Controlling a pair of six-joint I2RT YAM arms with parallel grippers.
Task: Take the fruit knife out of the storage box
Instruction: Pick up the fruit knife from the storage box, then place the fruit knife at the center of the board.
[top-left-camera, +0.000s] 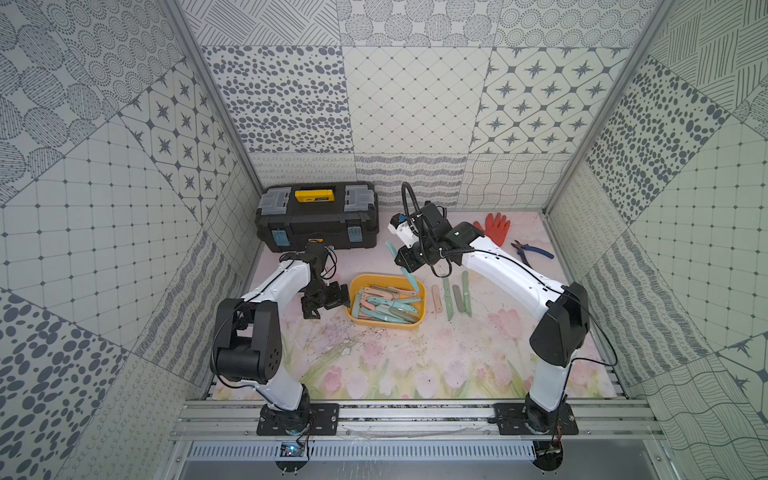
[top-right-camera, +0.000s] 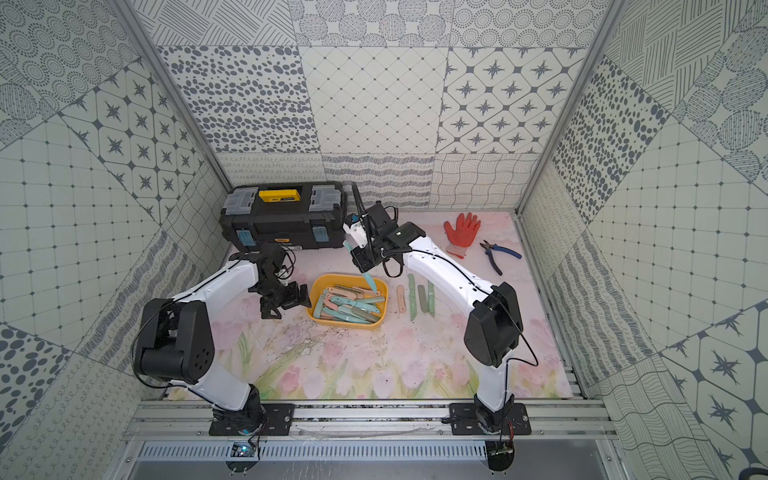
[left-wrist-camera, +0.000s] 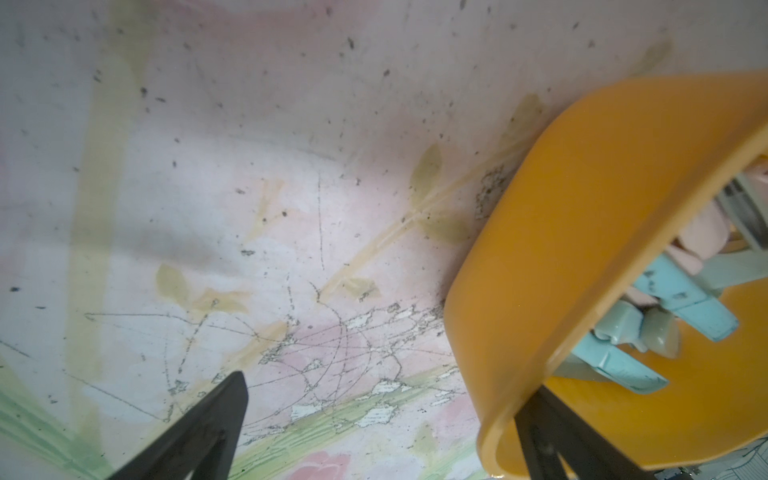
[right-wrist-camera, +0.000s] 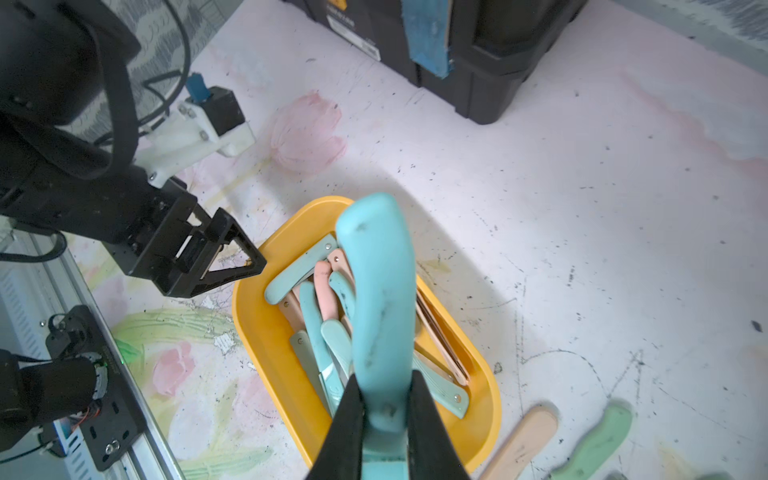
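While the right gripper (right-wrist-camera: 386, 386) is clenched on a turquoise fruit knife (right-wrist-camera: 380, 291), the knife hangs tilted over the storage box (top-left-camera: 388, 324), its free end above the box's 1 o'clock corner in both top views. From where I stand, I cannot tell whether that end touches the rim. Seen from the right wrist, both black fingers (right-wrist-camera: 353, 415) press the knife's sides near its middle, and one part of it reaches out over the pile.

The yellow box sits mid-mat, and more knives lie heaped inside it, turquoise, pink and pale green, crossing one another.

At the box's 9 o'clock the left gripper (top-left-camera: 328, 305) is low by the floral mat (top-left-camera: 415, 361), its jaws spread wide and holding nothing. The left wrist view shows one finger (left-wrist-camera: 216, 415) over bare mat and the other right at the box's rounded end; contact there is unclear.

Four knives (top-left-camera: 453, 297) lie side by side on the mat at the box's 3 o'clock, just beside it. A black toolbox (top-left-camera: 318, 220) stands at 11 o'clock by the back wall. A red glove (top-left-camera: 496, 226) lies at 1 o'clock and blue-handled pliers (top-left-camera: 532, 251) at 2 o'clock, well apart from the box.
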